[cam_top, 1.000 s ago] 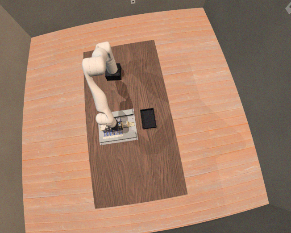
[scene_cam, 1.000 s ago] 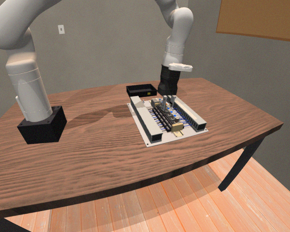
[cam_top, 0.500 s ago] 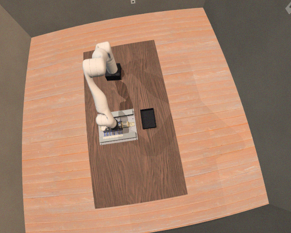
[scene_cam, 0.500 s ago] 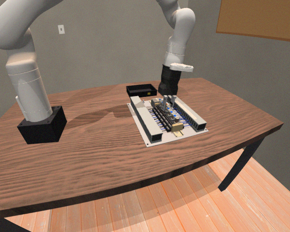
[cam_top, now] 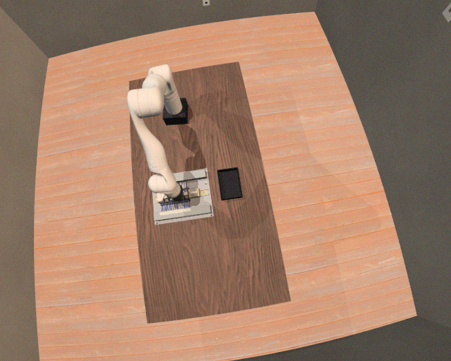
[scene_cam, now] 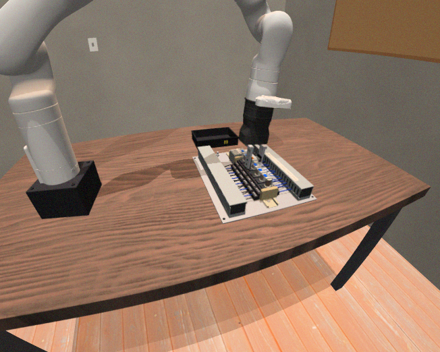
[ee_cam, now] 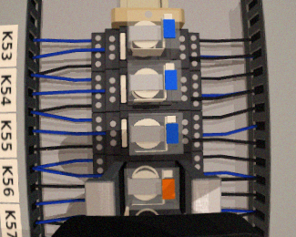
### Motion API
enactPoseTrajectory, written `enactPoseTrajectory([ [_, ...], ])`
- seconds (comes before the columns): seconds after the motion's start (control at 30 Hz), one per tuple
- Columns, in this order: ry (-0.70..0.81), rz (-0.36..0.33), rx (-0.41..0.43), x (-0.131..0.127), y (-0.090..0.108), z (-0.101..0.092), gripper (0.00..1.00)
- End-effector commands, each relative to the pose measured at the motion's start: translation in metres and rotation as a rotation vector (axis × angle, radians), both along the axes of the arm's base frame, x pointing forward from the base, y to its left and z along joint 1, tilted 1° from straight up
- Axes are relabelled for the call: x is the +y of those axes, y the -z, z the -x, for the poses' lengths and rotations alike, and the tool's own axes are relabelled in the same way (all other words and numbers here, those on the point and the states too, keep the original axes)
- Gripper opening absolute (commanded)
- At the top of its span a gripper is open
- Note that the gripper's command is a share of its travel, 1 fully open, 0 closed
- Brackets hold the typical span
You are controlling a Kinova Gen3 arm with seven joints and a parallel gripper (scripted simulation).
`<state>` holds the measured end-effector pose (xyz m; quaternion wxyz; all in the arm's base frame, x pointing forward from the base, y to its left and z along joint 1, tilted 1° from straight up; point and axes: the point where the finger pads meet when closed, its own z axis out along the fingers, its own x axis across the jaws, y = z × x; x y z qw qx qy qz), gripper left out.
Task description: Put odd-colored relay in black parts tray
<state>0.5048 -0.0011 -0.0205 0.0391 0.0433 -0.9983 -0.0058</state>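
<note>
The grey relay panel [cam_top: 194,215] [scene_cam: 227,214] lies flat on the table. In the wrist view a row of relays runs up the middle. Three of them [ee_cam: 147,36] [ee_cam: 147,82] [ee_cam: 149,132] have blue buttons. The relay with the orange button [ee_cam: 149,184] sits beside label K56, nearest the camera. My gripper [ee_cam: 151,180] [scene_cam: 255,155] [cam_top: 176,198] points straight down, one grey finger on each side of the orange-button relay, and is shut on it. I cannot tell whether the relay is raised from its socket. The black parts tray [cam_top: 229,183] [scene_cam: 214,141] is empty and stands just beside the panel.
Slotted grey wire ducts [scene_cam: 222,179] [scene_cam: 288,172] run along both long sides of the panel. A beige end clamp [ee_cam: 147,15] [scene_cam: 268,193] closes the row's far end. The arm's black base block [cam_top: 176,112] [scene_cam: 63,193] stands at the table's far end.
</note>
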Motion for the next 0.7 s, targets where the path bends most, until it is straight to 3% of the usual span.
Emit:
enactPoseTrajectory([
  [0.0,0.0,0.0,-0.004,0.0,-0.001,-0.0007,0.0],
  [0.67,0.001,-0.003,-0.032,-0.0001,-0.0012,0.0001,0.0],
])
